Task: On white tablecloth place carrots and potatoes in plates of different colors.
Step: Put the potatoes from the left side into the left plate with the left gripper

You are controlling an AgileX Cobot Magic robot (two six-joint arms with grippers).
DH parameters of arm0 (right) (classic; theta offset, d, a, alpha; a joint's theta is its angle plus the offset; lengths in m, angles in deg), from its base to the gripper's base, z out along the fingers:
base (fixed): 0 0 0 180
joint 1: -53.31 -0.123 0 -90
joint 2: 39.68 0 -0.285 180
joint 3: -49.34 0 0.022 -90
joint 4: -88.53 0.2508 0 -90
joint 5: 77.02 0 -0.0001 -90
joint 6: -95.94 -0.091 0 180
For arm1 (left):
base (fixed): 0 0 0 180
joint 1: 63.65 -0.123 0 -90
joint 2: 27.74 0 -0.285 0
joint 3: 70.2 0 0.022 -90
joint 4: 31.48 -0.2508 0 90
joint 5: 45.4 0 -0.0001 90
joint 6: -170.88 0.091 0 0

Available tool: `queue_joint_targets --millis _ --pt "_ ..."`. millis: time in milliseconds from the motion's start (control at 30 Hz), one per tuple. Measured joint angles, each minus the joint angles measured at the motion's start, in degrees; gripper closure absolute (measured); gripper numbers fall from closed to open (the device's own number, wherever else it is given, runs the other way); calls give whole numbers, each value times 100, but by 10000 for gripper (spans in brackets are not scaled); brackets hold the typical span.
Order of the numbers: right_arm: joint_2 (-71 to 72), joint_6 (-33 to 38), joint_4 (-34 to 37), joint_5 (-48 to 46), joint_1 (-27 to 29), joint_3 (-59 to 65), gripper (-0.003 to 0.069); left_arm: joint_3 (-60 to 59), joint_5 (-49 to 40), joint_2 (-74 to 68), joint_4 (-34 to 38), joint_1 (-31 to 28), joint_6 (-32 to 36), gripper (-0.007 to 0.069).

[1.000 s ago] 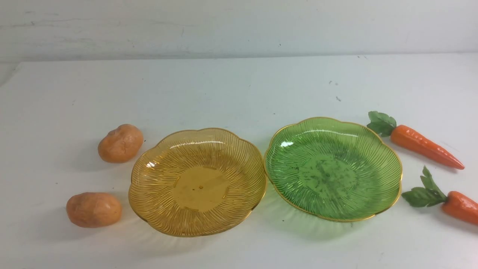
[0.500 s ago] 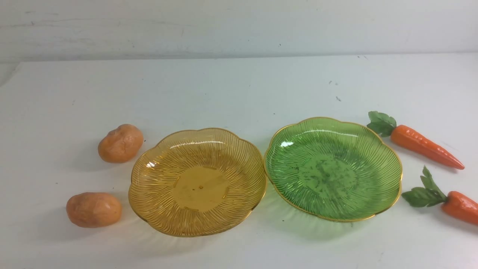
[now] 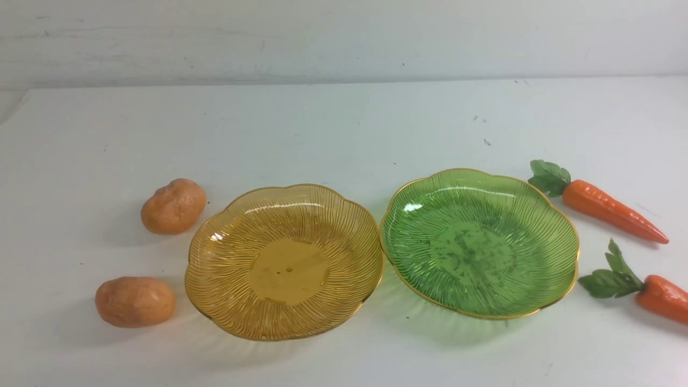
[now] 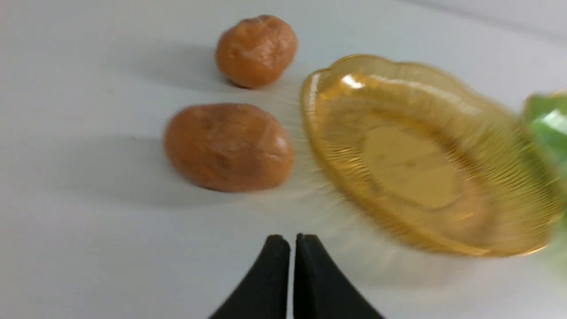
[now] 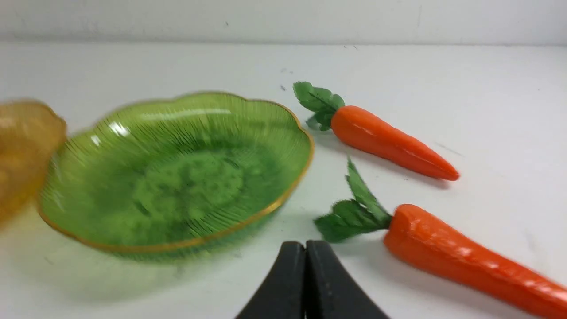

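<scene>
On white tablecloth [image 3: 344, 123], potatoes [image 3: 173, 206] & carrots [image 3: 613, 210] beside plates [image 3: 226, 269]; L fingers [image 4: 270, 283], R fingers [image 5: 285, 288] pinched together.

White tablecloth [image 3: 344, 123] bearing amber plate [image 3: 285, 263], green plate [image 3: 478, 242], far potato [image 3: 173, 206], near potato [image 3: 135, 301], far carrot [image 3: 613, 210], near carrot [image 3: 661, 298].

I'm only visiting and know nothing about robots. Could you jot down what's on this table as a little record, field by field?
Surface: white tablecloth
Plates: amber plate on the left, green plate on the right, side by side, both empty
Potatoes: far potato and near potato, on the cloth left of the amber plate
Carrots: far carrot and near carrot, on the cloth right of the green plate, leaves toward it
Grippers: left gripper and right gripper, both shut, holding nothing
Sorted so far: nothing
</scene>
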Motion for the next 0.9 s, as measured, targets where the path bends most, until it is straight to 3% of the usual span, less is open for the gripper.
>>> queue_joint_targets --millis 133,433,567,767,900 --pt "0 -962 1795 133 0 0 674 0 6 0 2174 0 -764 618" --pt "0 -1109 2491 320 0 6 674 0 495 0 3244 0 -738 618" --pt "0 -736 2569 335 0 -286 674 184 398 0 3303 0 -283 623" --pt "-107 700 2299 484 0 -1608 674 1355 -157 -594 3074 0 706 628" --pt "-959 1443 1734 -473 0 -2762 674 2379 -979 -1743 2286 0 972 628"
